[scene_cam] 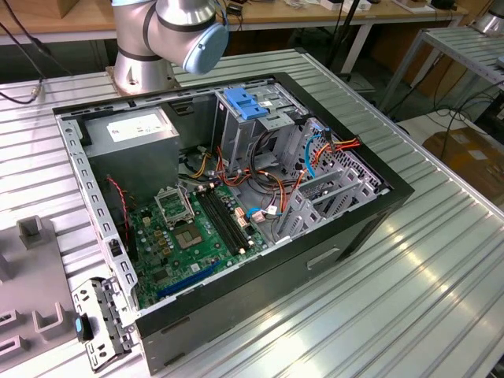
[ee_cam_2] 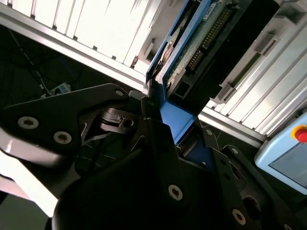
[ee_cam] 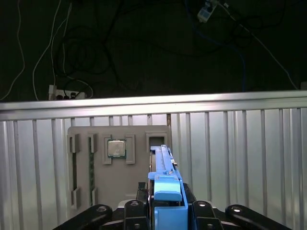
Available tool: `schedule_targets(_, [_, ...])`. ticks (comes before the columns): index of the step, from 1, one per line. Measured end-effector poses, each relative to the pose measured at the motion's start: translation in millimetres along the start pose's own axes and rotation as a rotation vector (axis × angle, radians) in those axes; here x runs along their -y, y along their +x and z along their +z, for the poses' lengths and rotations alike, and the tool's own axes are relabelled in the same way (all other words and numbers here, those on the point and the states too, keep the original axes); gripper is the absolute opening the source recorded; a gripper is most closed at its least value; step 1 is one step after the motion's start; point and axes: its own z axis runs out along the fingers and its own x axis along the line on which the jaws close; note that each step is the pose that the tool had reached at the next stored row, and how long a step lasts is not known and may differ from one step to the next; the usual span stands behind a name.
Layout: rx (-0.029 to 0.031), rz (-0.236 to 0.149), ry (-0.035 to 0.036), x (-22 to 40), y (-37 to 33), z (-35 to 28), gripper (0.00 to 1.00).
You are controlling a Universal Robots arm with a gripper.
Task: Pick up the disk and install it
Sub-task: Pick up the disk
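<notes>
The disk (ee_cam: 162, 163) is held edge-on in my gripper (ee_cam: 165, 213), above the ribbed metal table. Its light blue plastic carrier rail (ee_cam: 167, 189) sits between the black fingers (ee_cam: 136, 211). In the second wrist view the disk (ee_cam_2: 204, 40) shows its green circuit-board underside and connector pins. There the blue rail (ee_cam_2: 176, 120) runs down into my gripper (ee_cam_2: 165, 132), which is shut on it. The open computer case (scene_cam: 358, 228) lies on its side in the exterior view.
A grey fixture plate (ee_cam: 120, 167) with slots and a square chip (ee_cam: 115, 148) lies on the table beneath the disk. Inside the case are a tall metal cage with a blue bracket (scene_cam: 248, 104), a power-supply box (scene_cam: 134, 130), a green motherboard (scene_cam: 193, 236) and orange cables (scene_cam: 339, 146). The arm's base (scene_cam: 146, 67) stands behind the case.
</notes>
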Motion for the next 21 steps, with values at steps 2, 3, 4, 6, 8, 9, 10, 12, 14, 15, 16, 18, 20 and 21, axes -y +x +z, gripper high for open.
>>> schedule_targets(2, [0.0,0.0,-0.0001,0.0,0.0,-3.6,0.37])
schedule_targets(3, [-0.0001,0.0,0.0,0.0,0.0,-5.1,0.37])
schedule_targets(4, [0.0,0.0,0.0,0.1,0.0,-6.9,0.37])
schedule_targets(6, [0.0,0.0,0.0,0.1,0.0,-10.9,0.37])
schedule_targets(8, [0.0,0.0,0.0,0.1,0.0,-14.5,0.37])
schedule_targets(9, [-0.0001,0.0,-0.0002,0.2,0.0,-16.0,0.37])
schedule_targets(10, [-0.0001,0.0,-0.0001,0.2,0.0,-18.2,0.37])
schedule_targets(12, [0.0,0.0,0.0,0.2,0.0,-22.3,0.37])
schedule_targets(14, [0.0,0.0,0.0,0.3,0.0,-26.5,0.37])
schedule_targets(15, [0.0,0.0,-0.0001,0.3,0.0,-28.5,0.37])
schedule_targets(16, [-0.0001,0.0,0.0,0.3,0.1,-30.5,0.37])
schedule_targets(18, [0.0,0.0,0.0,0.3,0.1,-35.3,0.37])
schedule_targets(20, [0.0,0.0,0.0,0.4,0.1,-39.9,0.37])
schedule_targets(21, [0.0,0.0,-0.0001,0.4,0.1,-44.2,0.37])
